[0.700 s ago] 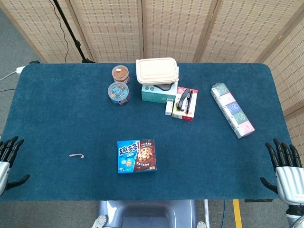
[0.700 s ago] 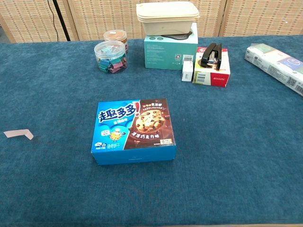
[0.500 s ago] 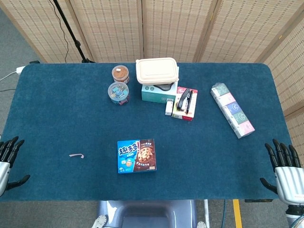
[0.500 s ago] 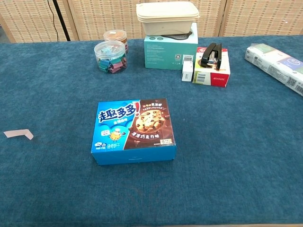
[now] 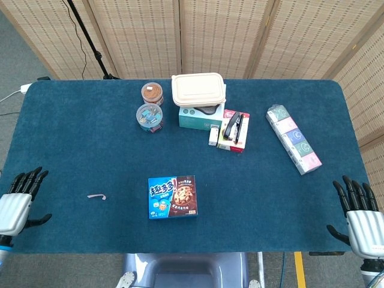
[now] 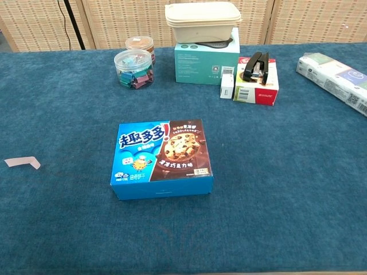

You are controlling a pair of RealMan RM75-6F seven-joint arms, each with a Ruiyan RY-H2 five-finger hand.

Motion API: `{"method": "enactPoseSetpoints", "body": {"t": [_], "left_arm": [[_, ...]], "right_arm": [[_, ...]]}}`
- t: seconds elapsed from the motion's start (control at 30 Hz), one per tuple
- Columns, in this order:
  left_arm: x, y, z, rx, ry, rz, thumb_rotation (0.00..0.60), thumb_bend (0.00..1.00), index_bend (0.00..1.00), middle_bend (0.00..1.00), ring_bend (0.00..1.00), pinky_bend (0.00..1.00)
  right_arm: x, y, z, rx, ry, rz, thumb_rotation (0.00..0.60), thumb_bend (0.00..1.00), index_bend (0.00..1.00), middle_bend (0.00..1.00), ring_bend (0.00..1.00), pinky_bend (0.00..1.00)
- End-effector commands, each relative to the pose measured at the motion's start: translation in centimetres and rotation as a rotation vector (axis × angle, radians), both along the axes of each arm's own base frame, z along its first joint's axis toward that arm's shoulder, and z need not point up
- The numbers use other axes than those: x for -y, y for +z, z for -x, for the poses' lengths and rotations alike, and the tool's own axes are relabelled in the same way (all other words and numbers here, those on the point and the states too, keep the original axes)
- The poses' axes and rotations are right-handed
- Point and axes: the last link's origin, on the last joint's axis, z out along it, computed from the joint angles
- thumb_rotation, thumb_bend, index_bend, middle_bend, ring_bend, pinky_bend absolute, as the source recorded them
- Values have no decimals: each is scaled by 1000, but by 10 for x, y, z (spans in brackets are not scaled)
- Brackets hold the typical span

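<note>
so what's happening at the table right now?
Nothing is being held. The left hand and right hand sit open at the near table corners, fingers spread. The cookie box lies flat mid-table, a small pink paper scrap to its left. Two clip jars, a lunch box on a teal box and a stapler sit further back.

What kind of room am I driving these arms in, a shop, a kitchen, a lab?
Most likely a lab or staged test area: one table under blue cloth, fenced by woven folding screens, a stand and cable on grey floor. Mixed props, a cookie box, stapler and clip jar, suit no home.
</note>
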Motion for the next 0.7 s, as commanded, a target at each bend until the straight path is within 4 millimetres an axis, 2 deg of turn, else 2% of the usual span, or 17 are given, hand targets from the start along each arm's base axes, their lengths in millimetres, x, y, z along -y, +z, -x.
{"method": "enactPoseSetpoints", "body": {"t": [0.03,0.27,0.4,0.7], "left_arm": [[-22,-28,1,-2,-14,54,600,130,187,0,0,0],[-39,-70,-1,-23,-31,128,600,131,321,0,0,0],[-46,-79,-2,-30,-22,107,600,140,349,0,0,0],[-56,-96,-6,-28,-1,131,600,231,386,0,0,0]], "right_arm": [[0,2,0,8,0,2,600,0,28,0,0,0],[1,7,2,29,-6,9,600,0,31,0,0,0],[2,8,2,37,-7,10,600,0,32,0,0,0],[3,10,3,47,-8,9,600,0,34,0,0,0]]}}
